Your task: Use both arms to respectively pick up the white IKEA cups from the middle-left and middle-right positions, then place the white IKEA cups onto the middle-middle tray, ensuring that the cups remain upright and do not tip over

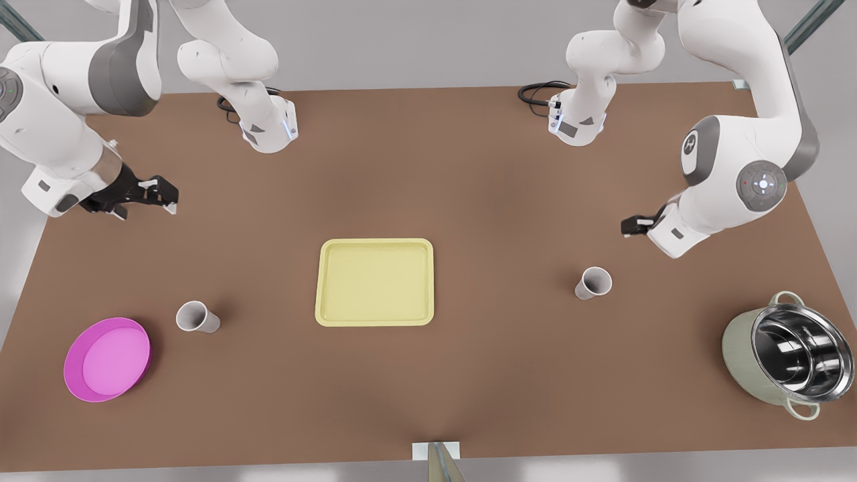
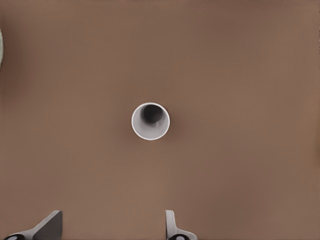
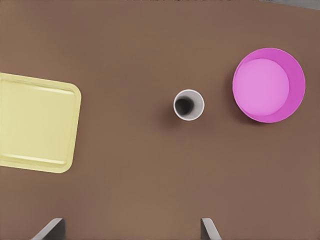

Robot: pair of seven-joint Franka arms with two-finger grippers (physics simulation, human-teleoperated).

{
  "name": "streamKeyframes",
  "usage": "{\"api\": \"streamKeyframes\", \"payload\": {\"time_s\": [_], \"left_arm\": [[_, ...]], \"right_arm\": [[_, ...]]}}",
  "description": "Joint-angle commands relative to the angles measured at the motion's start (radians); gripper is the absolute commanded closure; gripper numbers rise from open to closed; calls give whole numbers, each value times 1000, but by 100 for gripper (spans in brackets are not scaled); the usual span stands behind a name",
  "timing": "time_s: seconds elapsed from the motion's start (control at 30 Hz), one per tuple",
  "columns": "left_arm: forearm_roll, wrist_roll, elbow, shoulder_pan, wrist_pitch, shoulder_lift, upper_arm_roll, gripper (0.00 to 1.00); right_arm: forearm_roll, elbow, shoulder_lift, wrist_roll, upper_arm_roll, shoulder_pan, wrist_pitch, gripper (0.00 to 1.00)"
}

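Tray [image 1: 375,282] at table [image 1: 469,174] centre; cups at 9 [image 1: 197,316] and 3 [image 1: 593,282]; bowl [image 1: 107,359] beyond 9 o'clock cup; pot [image 1: 789,355] at 4

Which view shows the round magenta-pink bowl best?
The front view: the round magenta-pink bowl shows whole, beside a small white cup, near the brown table's edge. The right wrist view also shows it whole, from straight above, with less of its surroundings.

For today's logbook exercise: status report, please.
Left hand open near cup; right hand open near other cup. Both cups upright, off tray. Nothing between.
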Motion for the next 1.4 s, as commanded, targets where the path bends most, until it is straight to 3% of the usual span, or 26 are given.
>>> {"api": "streamKeyframes", "payload": {"time_s": [0.0, 0.13, 0.27, 0.37, 0.47, 0.77, 0.8, 0.83, 0.87, 0.93, 1.0, 1.1, 1.3, 1.37], "left_arm": [[1, -60, 0, 0, 54, -1, -1, 0], [1, -57, -14, 0, 77, 33, 16, 0], [4, -52, -52, 8, 290, 197, 35, 0], [4, -54, -121, 8, 431, 251, 35, 0], [3, -55, -176, 9, 582, 291, 35, 0], [-4, -54, -268, 35, 635, 349, 35, 0], [-24, -54, -268, 37, 634, 355, 35, 3], [-24, -55, -268, 37, 632, 355, 35, 21], [-24, -58, -268, 37, 628, 355, 35, 32], [-50, -58, -268, 38, 619, 350, 33, 38], [-51, -55, -268, 38, 605, 349, 32, 63], [-53, -58, -268, 35, 577, 347, 18, 79], [-53, -125, -241, 25, 551, 304, -34, 79], [-53, -378, -71, -18, 413, 358, -100, 79]], "right_arm": [[1, 1, 0, -78, 0, 25, 17, 0], [1, 4, 75, -129, -17, 25, 31, 0], [5, 211, 349, -130, -38, -7, 45, 0], [13, 214, 429, -129, -37, -55, 128, 0], [28, 214, 468, -129, -38, -90, 166, 0], [56, 205, 557, -130, -37, -152, 266, 0], [56, 202, 566, -130, -37, -152, 281, 0], [59, 200, 575, -127, -37, -152, 295, 0], [83, 199, 586, -127, -37, -152, 306, 0], [96, 199, 613, -120, -37, -153, 345, 0], [114, 196, 624, -120, -37, -152, 365, 0], [122, 148, 626, -120, -35, -161, 418, 0], [142, 79, 632, -127, -37, -167, 491, 0], [142, 79, 652, -130, -37, -179, 506, 0]]}}
